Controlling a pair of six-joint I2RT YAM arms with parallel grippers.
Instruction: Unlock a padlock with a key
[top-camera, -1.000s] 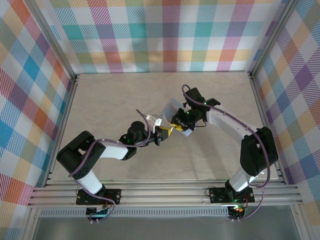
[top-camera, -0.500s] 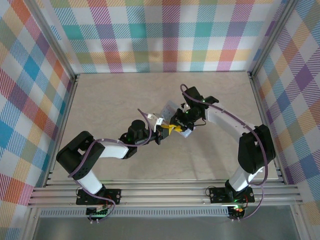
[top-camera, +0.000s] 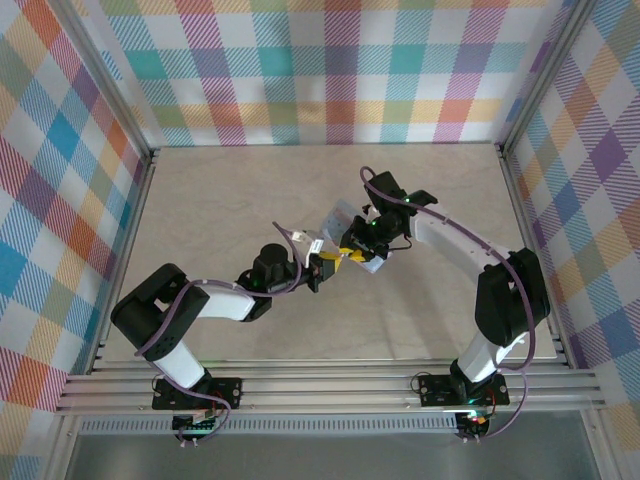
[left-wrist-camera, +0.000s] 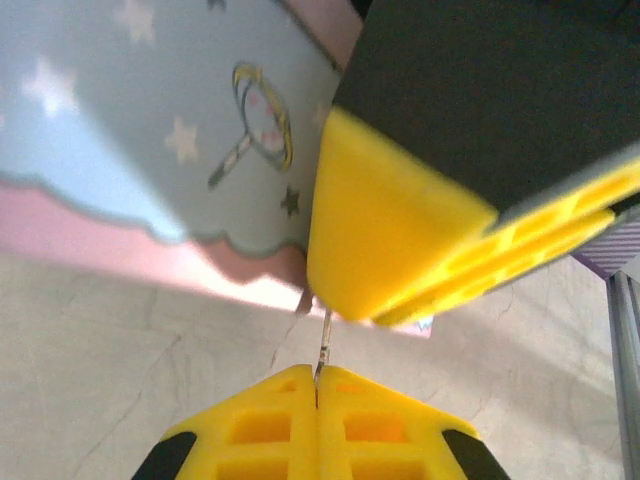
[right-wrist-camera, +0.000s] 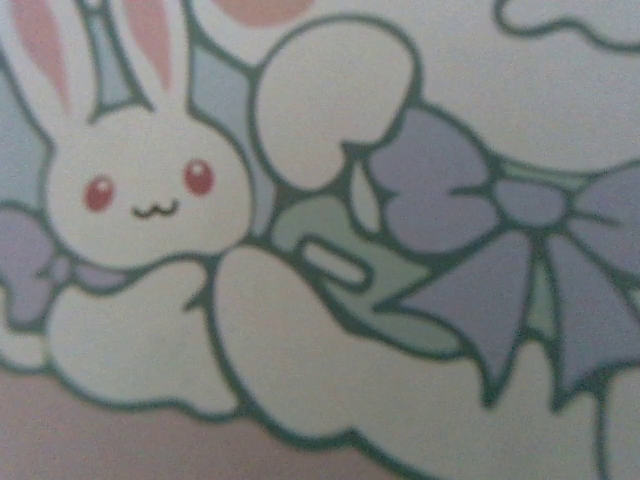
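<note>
Pinching one thin greyish metal key (left-wrist-camera: 323, 345) between the clenched yellow fingertips of my left gripper (left-wrist-camera: 316, 385), I pointed it nearly level, its tip just reaching the yellow pads (left-wrist-camera: 390, 230) of my right gripper (top-camera: 357, 249). That one grasped one pale blue cartoon-printed box (left-wrist-camera: 150, 110), held above the beige table (left-wrist-camera: 120, 350).

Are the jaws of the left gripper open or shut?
Shut. In the left wrist view the left gripper has its yellow jaws pressed together with no gap, and the thin key sticks out between them.
</note>
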